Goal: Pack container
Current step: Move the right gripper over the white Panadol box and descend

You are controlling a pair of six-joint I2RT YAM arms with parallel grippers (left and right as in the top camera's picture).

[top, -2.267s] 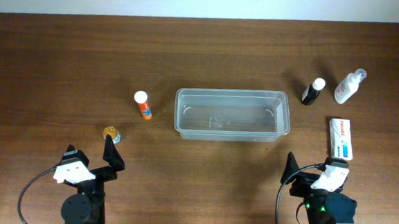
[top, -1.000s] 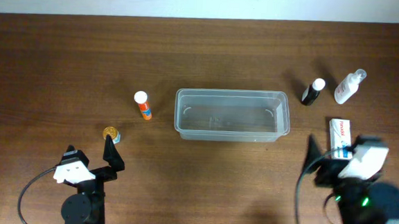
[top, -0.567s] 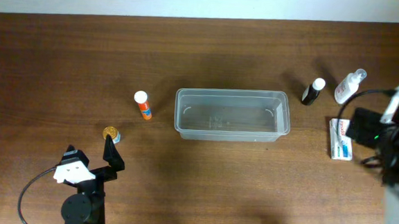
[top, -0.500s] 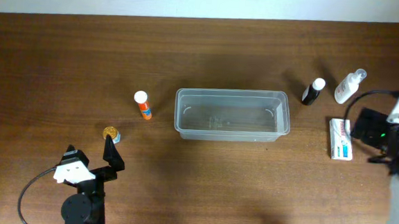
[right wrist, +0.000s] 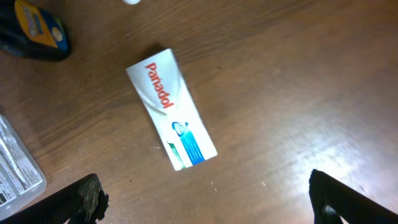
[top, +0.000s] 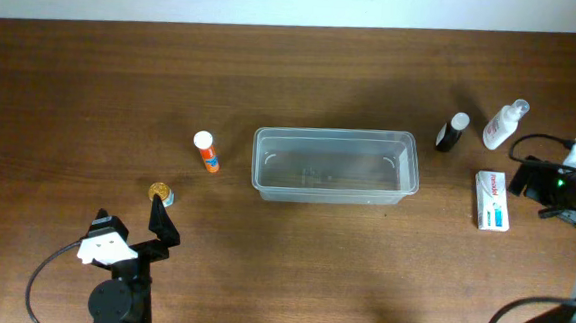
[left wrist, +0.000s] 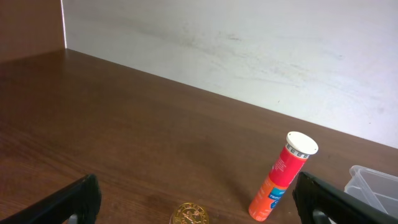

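The container (top: 335,166) is sitting open side up at the middle of the table (top: 303,72), its long sides running from 9 to 3 o'clock in the overhead view. At 9 o'clock from it, well apart, an orange tube (top: 206,152) with a white cap is standing cap up, and a small jar with a gold lid (top: 161,193) is resting at 8 o'clock. The left gripper (top: 130,210) is waiting above the table at 7 o'clock just beside that jar, with its fingers (left wrist: 74,202) spread wide. At 2 o'clock from the container a dark bottle (top: 452,132) is standing near a white spray bottle (top: 504,125). At 3 o'clock a white medicine box (top: 493,200) is lying flat, apart from everything else. The right gripper (right wrist: 211,196) is hovering above the table just past the box on its 3 o'clock side, its jaws standing wide apart and holding nothing; its wrist camera is looking down on the box, the dark bottle and a corner of the container.
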